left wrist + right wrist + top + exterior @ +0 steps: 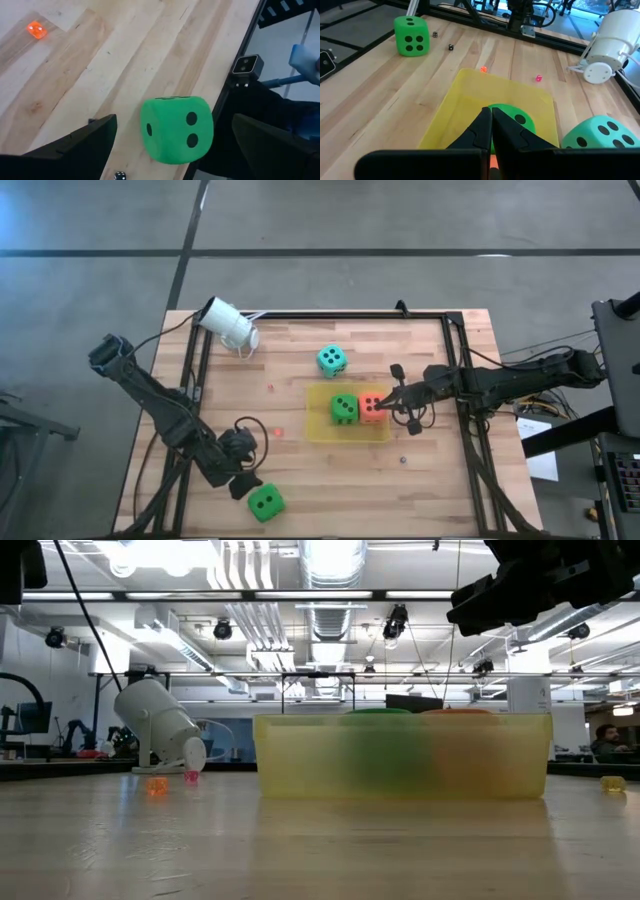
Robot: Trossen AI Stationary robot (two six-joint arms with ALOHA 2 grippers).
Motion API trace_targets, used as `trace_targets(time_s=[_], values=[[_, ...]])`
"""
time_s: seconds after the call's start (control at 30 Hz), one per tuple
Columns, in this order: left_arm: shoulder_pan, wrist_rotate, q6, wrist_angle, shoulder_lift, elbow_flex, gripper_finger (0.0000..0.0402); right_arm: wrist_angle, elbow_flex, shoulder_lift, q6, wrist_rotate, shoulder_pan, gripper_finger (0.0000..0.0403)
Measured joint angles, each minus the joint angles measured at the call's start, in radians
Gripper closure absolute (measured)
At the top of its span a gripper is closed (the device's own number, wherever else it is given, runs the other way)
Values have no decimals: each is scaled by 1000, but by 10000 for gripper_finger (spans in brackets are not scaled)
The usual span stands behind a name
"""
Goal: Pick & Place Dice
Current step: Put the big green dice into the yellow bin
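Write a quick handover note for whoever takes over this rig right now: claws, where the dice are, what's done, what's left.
Left claw: open, poised around the loose green die at the table's near edge, not gripping it.
Right claw: shut, empty, over the yellow tray beside the orange-red die.
Done: second green die and the orange-red die sit in the tray.
Left: the loose green die and the teal die, which lies on the wood just beyond the tray.
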Motion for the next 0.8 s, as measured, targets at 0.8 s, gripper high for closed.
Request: trace_targets(time_s=[0.8], values=[[9,34,42,61,48,27,3,0,0,0,21,3,0,394]])
